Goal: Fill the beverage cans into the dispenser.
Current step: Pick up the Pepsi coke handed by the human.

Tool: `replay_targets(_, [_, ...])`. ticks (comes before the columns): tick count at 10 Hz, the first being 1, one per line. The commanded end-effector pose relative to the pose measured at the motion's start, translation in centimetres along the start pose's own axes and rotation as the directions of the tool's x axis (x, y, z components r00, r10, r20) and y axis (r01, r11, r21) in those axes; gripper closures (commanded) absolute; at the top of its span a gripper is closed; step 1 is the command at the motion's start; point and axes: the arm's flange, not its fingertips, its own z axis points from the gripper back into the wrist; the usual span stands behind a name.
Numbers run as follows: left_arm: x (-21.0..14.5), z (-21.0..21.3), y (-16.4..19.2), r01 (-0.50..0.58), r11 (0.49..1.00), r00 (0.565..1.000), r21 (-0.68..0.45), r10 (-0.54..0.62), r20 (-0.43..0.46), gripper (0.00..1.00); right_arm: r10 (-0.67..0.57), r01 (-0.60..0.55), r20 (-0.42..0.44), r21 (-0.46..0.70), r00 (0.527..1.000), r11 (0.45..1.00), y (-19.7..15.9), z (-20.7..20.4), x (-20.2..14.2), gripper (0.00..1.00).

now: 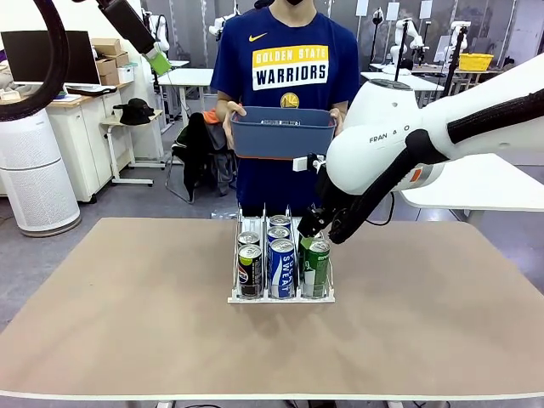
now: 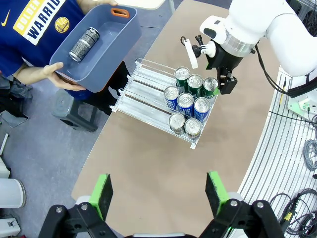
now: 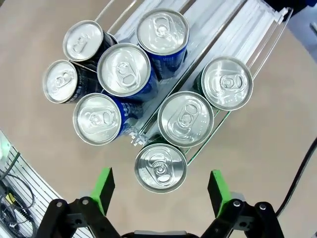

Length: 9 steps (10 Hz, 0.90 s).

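**Right gripper spread over the green lane, one can left in the bin**

Your right gripper (image 3: 160, 184) hangs with its pads apart and nothing between them, directly above the front green can (image 3: 161, 168) at the near end of the dispenser (image 2: 143, 91). The cans crowd that end, probably because the lanes slope towards you: three green, three blue cans (image 2: 185, 101) and two black cans (image 2: 184, 124). Your left gripper (image 2: 158, 191) is high over the table (image 1: 127, 323), spread wide and empty, out of the way. Across the table the person's hand (image 2: 52, 74) holds the blue-grey bin (image 2: 116, 47) near the dispenser's far end, with one black can (image 2: 84, 43) lying inside, likely meant for the black lane. Watch the thin dividers and your right arm above the rack.
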Motion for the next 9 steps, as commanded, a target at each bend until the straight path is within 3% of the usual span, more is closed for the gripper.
replay_targets(1, [-0.2, 0.1, 0.0, 0.001, 1.000, 1.000, -0.006, -0.001, -0.005, 0.00, 0.099, -0.101, 0.085, 0.021, 0.991, 0.995, -0.5, 4.0, -1.5, 0.00])
replay_targets(2, [-0.2, 0.1, 0.0, 0.001, 1.000, 1.000, -0.006, -0.001, -0.005, 0.00, 0.163, -0.167, 0.121, 0.019, 0.979, 0.986, -1.8, 6.2, -1.7, 0.00])
replay_targets(5, [-0.2, 0.1, 0.0, 0.001, 1.000, 1.000, -0.006, -0.001, -0.005, 0.00, 0.202, -0.222, 0.201, 0.078, 0.958, 0.972, -4.8, 13.6, -2.5, 0.00])
replay_targets(9, [-0.2, 0.1, 0.0, 0.001, 1.000, 1.000, -0.006, -0.001, -0.005, 0.00, 0.214, -0.242, 0.274, 0.071, 0.938, 0.968, -6.2, 22.0, -3.0, 0.00])
